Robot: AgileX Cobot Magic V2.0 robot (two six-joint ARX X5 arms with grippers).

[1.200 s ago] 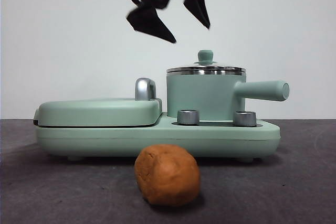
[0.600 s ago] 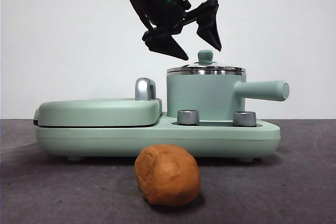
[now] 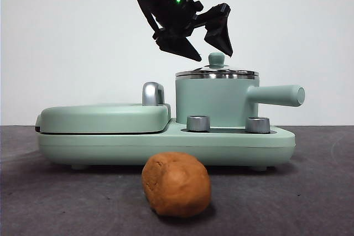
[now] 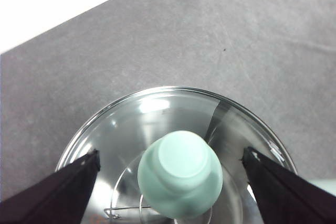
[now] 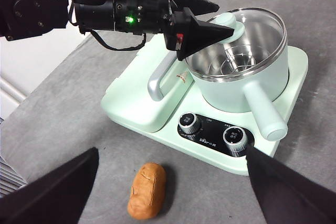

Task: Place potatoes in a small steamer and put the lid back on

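Note:
The orange-brown potato lies on the grey table in front of the cooker; it also shows in the right wrist view. The mint-green steamer pot stands on the cooker's right half with its glass lid on. My left gripper is open, one jaw on each side of the lid's green knob, just above the glass and not touching it. In the right wrist view the left gripper is at the pot's rim. My right gripper is open and empty, high above the table.
The flat mint-green griddle cover with a chrome handle fills the cooker's left half. Two steel dials sit on the base in front of the pot. The pot's long handle sticks out to the right.
My left gripper has come down and moved right, from well above the cooker to around the lid knob, jaws still open. Pot, lid and potato have not moved.

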